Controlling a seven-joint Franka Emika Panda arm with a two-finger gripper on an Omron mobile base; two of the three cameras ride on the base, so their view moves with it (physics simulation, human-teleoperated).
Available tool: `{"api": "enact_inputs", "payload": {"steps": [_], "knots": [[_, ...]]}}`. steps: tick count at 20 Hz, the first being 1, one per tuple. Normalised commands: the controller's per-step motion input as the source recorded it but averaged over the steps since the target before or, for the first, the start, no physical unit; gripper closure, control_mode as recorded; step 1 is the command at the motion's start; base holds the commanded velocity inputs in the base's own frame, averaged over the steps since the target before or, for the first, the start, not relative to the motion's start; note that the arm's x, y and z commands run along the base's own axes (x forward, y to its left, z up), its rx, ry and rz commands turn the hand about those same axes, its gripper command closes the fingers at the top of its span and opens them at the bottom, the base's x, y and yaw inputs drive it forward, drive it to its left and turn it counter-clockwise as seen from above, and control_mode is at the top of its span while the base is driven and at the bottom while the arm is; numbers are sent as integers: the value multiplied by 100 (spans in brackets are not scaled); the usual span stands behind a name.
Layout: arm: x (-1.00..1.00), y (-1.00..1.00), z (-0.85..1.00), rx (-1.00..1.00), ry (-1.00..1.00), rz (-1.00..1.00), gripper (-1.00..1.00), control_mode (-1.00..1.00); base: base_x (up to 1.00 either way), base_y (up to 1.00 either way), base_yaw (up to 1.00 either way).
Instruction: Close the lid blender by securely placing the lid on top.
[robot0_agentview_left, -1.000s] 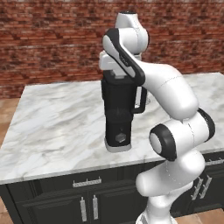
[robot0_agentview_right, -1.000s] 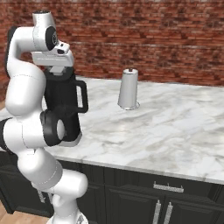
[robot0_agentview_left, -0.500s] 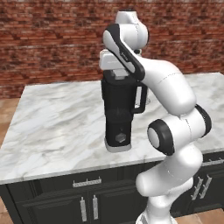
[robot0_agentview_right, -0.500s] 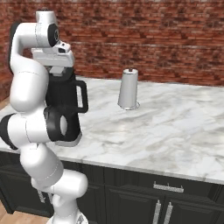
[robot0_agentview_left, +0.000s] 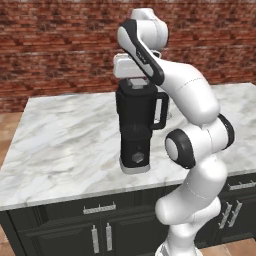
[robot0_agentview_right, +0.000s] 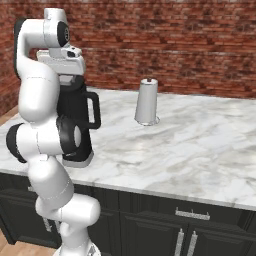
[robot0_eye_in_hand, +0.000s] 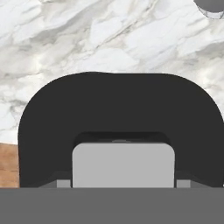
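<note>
The tall black blender (robot0_agentview_left: 135, 130) (robot0_agentview_right: 80, 117) stands on the marble counter, its loop handle toward the right. The dark lid (robot0_agentview_left: 134, 90) (robot0_eye_in_hand: 118, 109) sits on the jar's top, with a grey square piece (robot0_eye_in_hand: 122, 164) at its middle. My gripper (robot0_agentview_left: 136, 85) (robot0_agentview_right: 70, 77) (robot0_eye_in_hand: 123, 186) hangs straight over the lid, pointing down. Its fingers stand wide apart on either side of the grey piece, so I read it as open. The arm hides part of the jar in the right base view.
A small white knob-topped cylinder (robot0_agentview_right: 146, 102) (robot0_eye_in_hand: 212, 6) stands on the counter (robot0_agentview_left: 65, 135) (robot0_agentview_right: 200, 145) behind and to the right of the blender. A brick wall runs along the back. Dark cabinets sit below the front edge.
The hand has risen slightly above the blender's top, and the arm's upper joints have lifted with it. The blender and the white cylinder have not moved.
</note>
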Motion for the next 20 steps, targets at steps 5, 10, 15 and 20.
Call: {"api": "enact_inputs", "payload": {"steps": [5, 10, 15, 20], "knots": [[-47, 0, -17, -4, 0, 0, 100, -100, 0, 0, 0], [-22, 0, -20, -3, 0, 0, 100, -100, 0, 0, 0], [0, 1, -29, 0, -2, 0, 100, -100, 0, 0, 0], [-5, 1, -40, 0, -15, 0, -100, -100, 0, 0, 0]]}}
